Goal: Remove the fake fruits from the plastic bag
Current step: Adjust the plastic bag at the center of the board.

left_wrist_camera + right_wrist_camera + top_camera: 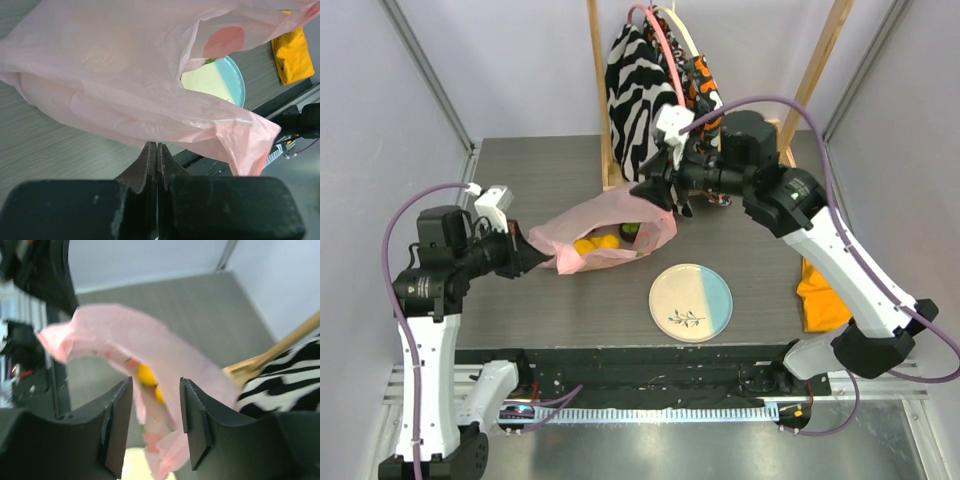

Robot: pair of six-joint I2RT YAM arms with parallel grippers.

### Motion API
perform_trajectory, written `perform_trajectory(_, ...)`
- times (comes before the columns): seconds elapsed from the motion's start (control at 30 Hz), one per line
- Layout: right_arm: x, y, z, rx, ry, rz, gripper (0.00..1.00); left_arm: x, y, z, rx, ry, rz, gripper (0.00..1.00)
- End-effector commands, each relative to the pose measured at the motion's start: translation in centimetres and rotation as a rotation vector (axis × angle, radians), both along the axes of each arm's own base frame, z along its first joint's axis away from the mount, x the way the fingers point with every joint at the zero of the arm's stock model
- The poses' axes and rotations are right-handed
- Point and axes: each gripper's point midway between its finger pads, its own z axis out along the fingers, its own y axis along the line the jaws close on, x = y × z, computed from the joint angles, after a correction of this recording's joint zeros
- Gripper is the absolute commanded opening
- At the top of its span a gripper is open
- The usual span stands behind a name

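As left claw [157, 146] pinches bag [125, 90] beside plate [705, 290], spread right claw [156, 392] maybe straddles it.

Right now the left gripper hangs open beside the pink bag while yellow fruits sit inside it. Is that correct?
Not quite. The left gripper is not open beside the pink bag. It is shut on the bag's edge, as the left wrist view shows. The yellow fruits do sit inside it.

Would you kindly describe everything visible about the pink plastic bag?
The bag is thin, crinkly, translucent pink film, slumped on the grey table. The left gripper is shut on one edge; the right gripper stands open around the opposite edge. Through it show yellow fruits and a green fruit.
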Motion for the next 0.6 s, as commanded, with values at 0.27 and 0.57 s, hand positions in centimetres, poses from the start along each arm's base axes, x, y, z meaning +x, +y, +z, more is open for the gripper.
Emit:
perform_trajectory(0.27,-1.7,1.2,-12.7,-0.220,0.225,0.124,0.36,-6.6,-0.9,6.1,0.074,-0.112,-0.198,0.75)
perform_trajectory(0.57,-1.9,2.5,-14.8,-0.246,0.229,0.122,0.36,-6.6,-4.5,5.8,-0.242,-0.010,-0.275,0.81)
